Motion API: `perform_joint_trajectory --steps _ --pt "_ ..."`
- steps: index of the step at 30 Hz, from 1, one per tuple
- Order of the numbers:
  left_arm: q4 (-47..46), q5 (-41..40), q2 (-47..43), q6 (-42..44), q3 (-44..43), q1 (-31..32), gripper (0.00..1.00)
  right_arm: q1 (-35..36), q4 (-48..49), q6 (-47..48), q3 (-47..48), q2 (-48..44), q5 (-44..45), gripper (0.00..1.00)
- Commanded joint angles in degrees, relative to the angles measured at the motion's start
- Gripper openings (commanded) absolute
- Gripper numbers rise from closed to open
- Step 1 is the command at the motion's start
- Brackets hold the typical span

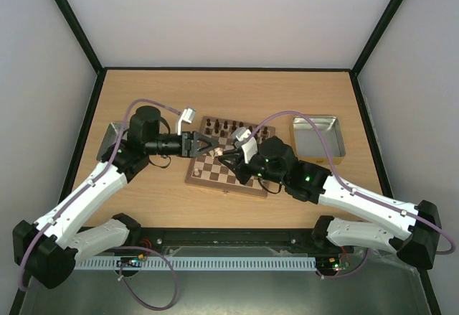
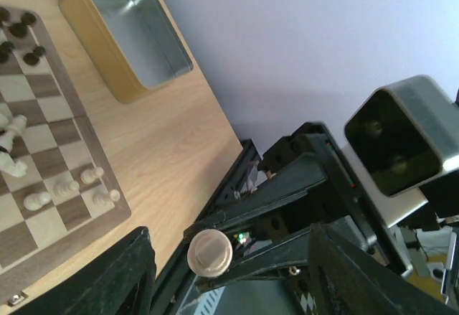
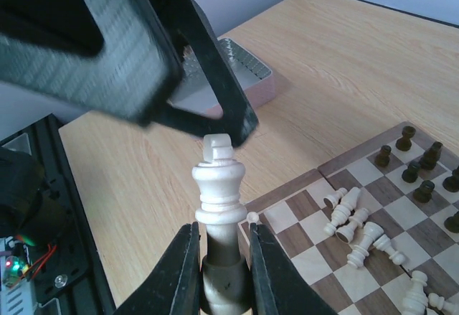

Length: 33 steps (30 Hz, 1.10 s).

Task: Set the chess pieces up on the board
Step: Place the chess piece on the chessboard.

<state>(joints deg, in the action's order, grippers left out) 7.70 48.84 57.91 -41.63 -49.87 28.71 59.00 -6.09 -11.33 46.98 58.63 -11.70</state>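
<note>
The right pincer (image 3: 222,230) pinches the pale king (image 3: 219,186) by its foot and holds it upright above the board (image 1: 211,174), so the left pincer (image 1: 212,146), spread wide around its top, should close slowly and squarely before the right one lets go.

Cream king (image 3: 219,186); board (image 1: 215,168) checkered dark brown and cream, mid-brown border; dark-brown pawns (image 3: 412,170); grey tray (image 1: 318,138); light wood-grain table (image 1: 179,89).
</note>
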Motion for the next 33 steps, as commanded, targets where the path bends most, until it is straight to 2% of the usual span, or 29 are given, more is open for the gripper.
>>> perform_joint_trajectory --steps 1,9,19,20,23,28,33 --pt "0.4 3.0 1.6 0.5 0.5 2.5 0.58 0.4 1.3 1.2 0.2 -0.3 -2.3 0.10" --pt "-0.4 2.7 2.9 1.3 1.4 3.9 0.35 0.4 1.7 -0.1 -0.1 0.4 -2.2 0.11" --pt "1.1 -1.1 2.8 5.6 1.5 5.0 0.13 0.4 1.6 -1.5 0.8 1.6 -1.4 0.13" --pt "1.1 -1.7 2.4 6.1 1.4 5.1 0.11 0.4 1.2 -1.9 1.0 1.7 -0.6 0.15" --pt "3.4 -6.8 1.5 8.5 0.6 5.1 0.07 0.4 -1.7 -4.1 2.6 2.2 2.3 0.31" --pt "8.0 -21.5 -0.5 12.3 0.1 5.1 0.07 0.4 -3.2 -6.9 2.6 0.7 6.6 0.55" --pt "9.7 -31.8 0.6 15.2 2.0 5.5 0.08 0.3 -4.6 -12.7 4.5 0.0 20.3 0.62"
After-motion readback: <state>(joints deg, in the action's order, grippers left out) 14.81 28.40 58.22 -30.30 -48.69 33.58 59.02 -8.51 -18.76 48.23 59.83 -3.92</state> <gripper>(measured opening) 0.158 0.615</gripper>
